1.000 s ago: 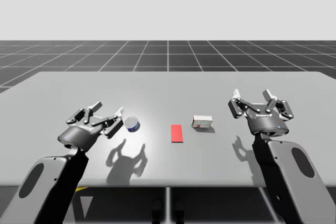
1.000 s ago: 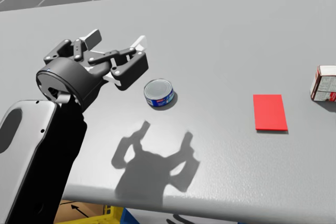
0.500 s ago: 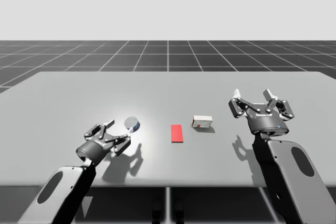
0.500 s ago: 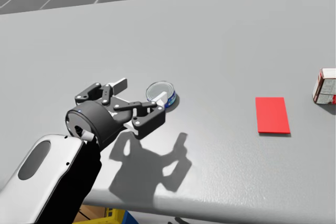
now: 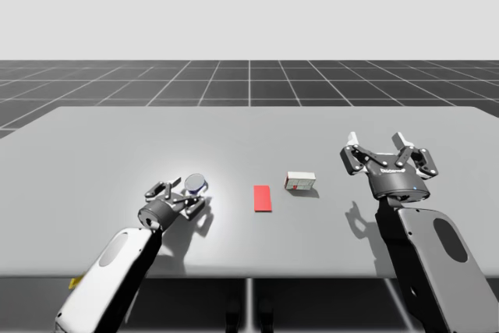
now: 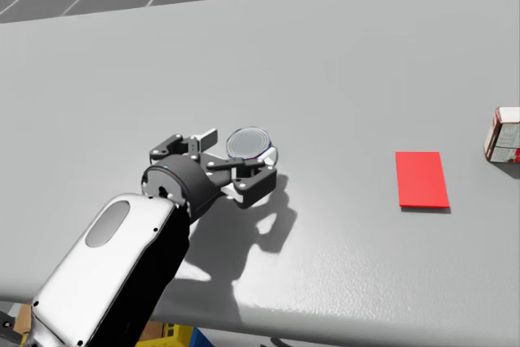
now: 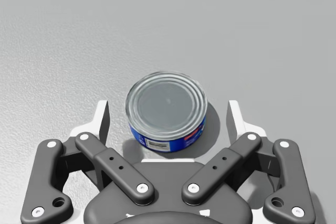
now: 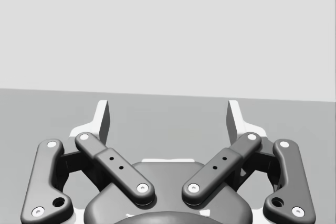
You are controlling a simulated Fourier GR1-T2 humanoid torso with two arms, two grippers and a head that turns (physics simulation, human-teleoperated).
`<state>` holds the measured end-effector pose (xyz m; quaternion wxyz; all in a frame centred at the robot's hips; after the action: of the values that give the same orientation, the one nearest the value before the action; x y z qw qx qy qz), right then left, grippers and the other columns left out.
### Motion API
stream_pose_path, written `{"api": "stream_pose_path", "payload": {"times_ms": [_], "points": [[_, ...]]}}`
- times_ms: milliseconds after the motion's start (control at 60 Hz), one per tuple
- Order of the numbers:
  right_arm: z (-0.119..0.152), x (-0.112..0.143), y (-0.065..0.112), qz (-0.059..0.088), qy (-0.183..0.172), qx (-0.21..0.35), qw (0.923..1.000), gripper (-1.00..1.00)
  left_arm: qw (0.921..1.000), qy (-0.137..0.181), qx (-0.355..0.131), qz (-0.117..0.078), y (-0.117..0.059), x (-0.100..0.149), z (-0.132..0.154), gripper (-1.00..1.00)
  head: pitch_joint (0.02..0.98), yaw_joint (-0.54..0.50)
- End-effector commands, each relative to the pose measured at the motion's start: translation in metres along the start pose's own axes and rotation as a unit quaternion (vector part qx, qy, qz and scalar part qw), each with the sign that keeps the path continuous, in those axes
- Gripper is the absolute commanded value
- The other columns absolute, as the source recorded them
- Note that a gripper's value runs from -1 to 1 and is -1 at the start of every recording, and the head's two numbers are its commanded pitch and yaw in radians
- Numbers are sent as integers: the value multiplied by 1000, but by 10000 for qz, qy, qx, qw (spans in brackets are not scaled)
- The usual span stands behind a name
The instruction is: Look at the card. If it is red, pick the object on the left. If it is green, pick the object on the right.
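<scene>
The blue round can (image 7: 167, 113) is short and squat, standing upright on the grey worktop (image 7: 262, 35). Its lid is plain silver with fine raised rings. A deep blue label runs round its side. On the side facing the wrist camera the label carries a small white panel and a red patch. The print there is too small to read.

In the left wrist view the can stands between the two fingers of my left claw (image 7: 168, 114), close to the palm. The claw is spread wide. A strip of bare worktop shows between each finger and the can's side, so neither finger touches it and the claw has hold of nothing. The head view shows the same: the claw (image 6: 244, 156) lies low over the worktop, with the can (image 6: 248, 142) at its fingers.

In the high view the can (image 5: 195, 184) sits left of the middle of the worktop (image 5: 249, 130), at my left claw (image 5: 185, 193). The card (image 5: 263, 198) is red, a flat rectangle lying near the centre, to the right of the can. Just to the card's right lies the white and red box (image 5: 300, 181), small and oblong; its lettering cannot be made out.

My right claw (image 5: 382, 150) is raised above the right side of the worktop, well apart from the box. Its fingers are spread wide with nothing between them, as the right wrist view (image 8: 168, 111) confirms.
</scene>
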<state>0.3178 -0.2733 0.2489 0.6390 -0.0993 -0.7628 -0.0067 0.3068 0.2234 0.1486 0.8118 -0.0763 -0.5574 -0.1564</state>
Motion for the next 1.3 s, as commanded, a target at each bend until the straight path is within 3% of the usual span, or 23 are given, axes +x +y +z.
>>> {"api": "stream_pose_path", "payload": {"times_ms": [17, 417, 433, 467, 483, 500, 700, 1100, 1300], "points": [[0, 1, -1, -6, -11, -8, 10000, -1000, 9999, 110, 54, 66, 1, -1, -18, -1000, 827, 265], [0, 3, -3, 3, -82, -38, 10000, -1000, 9991, 405, 92, 118, 5, -10, -39, -962, 827, 257], [0, 3, -3, 7, -83, -39, 10000, -1000, 9989, 449, 117, 92, 5, -11, -39, -351, 826, 257], [0, 3, -3, 9, -83, -40, 10000, -1000, 9989, 451, 111, 87, 5, -11, -40, 100, 826, 257], [0, 3, -3, 10, -82, -40, 10000, -1000, 9988, 464, 99, 101, 5, -12, -40, 705, 825, 257], [0, 3, -3, 11, -83, -42, 10000, -1000, 9988, 464, 101, 107, 5, -12, -40, 878, 824, 257], [0, 3, -4, 16, -96, -53, 9999, -1000, 9985, 517, 16, 160, 5, -13, -39, 1000, 795, 261], [0, 3, -5, 14, -93, -76, 9999, -1000, 9986, 513, -24, 97, 4, -14, -39, 1000, 490, 297], [1, 3, -6, 10, -88, -74, 9999, -1000, 9987, 489, -50, 100, 3, -13, -38, 1000, 448, 299]]}}
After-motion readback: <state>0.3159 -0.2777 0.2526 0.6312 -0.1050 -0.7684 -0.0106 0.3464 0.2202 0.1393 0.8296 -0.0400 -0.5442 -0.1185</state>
